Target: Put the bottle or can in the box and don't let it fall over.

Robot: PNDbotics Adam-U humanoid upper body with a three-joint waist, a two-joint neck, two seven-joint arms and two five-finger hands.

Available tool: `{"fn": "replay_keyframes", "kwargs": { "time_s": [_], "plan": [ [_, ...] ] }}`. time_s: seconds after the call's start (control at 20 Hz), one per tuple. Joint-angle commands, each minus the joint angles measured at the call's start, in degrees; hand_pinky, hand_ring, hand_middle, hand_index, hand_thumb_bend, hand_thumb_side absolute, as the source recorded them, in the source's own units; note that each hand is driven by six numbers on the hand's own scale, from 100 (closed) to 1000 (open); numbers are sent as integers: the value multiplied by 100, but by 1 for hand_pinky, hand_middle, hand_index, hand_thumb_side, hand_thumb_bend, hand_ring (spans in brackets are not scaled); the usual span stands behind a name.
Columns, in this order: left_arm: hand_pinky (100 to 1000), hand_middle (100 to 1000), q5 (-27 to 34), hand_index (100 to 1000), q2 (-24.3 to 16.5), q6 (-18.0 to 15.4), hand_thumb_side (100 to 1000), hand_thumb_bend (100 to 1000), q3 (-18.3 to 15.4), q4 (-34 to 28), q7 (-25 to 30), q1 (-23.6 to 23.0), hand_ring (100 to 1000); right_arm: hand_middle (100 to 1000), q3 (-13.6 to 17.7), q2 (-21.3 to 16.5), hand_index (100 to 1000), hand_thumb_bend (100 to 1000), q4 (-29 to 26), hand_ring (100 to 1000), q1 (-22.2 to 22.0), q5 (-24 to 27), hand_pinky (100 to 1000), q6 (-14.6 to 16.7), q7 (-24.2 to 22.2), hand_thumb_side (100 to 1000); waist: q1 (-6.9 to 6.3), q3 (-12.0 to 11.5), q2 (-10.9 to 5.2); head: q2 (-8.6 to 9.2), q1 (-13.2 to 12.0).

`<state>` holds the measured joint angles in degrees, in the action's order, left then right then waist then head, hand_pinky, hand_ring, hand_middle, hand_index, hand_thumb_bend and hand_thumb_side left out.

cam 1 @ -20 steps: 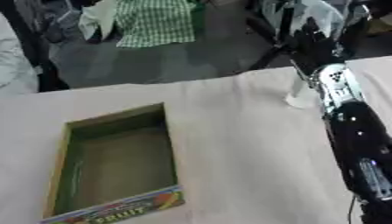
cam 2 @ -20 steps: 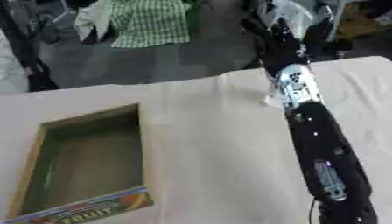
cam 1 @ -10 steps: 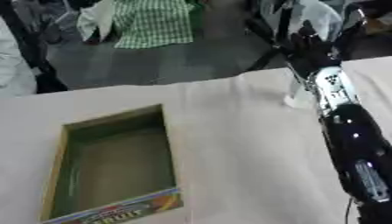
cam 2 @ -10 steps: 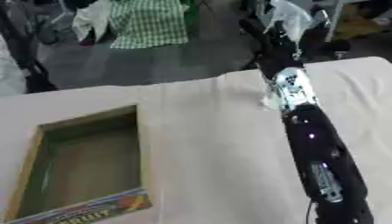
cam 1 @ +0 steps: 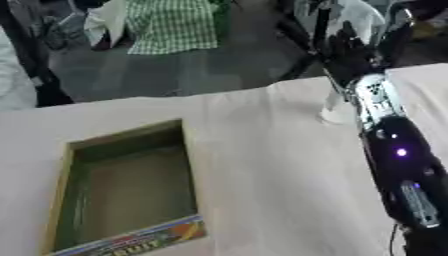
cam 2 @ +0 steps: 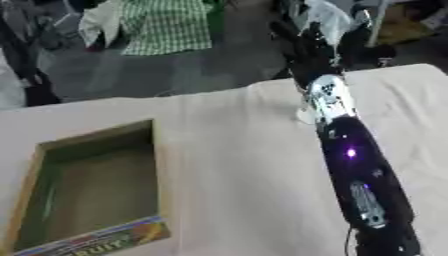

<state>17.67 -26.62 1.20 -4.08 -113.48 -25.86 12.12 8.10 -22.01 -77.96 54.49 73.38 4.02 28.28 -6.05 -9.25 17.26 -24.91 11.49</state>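
Observation:
A small pale bottle (cam 1: 333, 109) stands upright near the table's far edge, at the right. My right arm runs up from the lower right corner, and its wrist lies right beside the bottle, covering part of it. My right hand (cam 1: 352, 56) is past the bottle, beyond the table edge, with its dark fingers stretched upward and not round the bottle. An open cardboard box (cam 1: 59, 200) with a green inside and a colourful label on its near wall lies at the lower left, with nothing in it.
A pale cloth (cam 1: 262, 190) covers the table between the box and my arm. Beyond the far edge are a dark floor, a checked green garment (cam 1: 171, 25) and chair or stand legs.
My right hand has stayed where it was; the bottle and box stand as before.

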Motion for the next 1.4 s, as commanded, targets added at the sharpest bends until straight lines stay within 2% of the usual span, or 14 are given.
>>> {"fn": "replay_keyframes", "kwargs": {
  "time_s": [0.05,1.4],
  "plan": [
    [828,804,-33,822,-95,-2,624,810,-32,-111,18,54,864,258,27,-128,968,316,-44,100,165,-26,100,14,-19,941,11,-16,-75,104,21],
    [828,805,-52,821,-72,-2,624,807,-9,-111,46,76,865,256,114,-169,966,320,172,100,374,-175,100,90,40,944,-23,-5,46,174,70]
  ]
}}
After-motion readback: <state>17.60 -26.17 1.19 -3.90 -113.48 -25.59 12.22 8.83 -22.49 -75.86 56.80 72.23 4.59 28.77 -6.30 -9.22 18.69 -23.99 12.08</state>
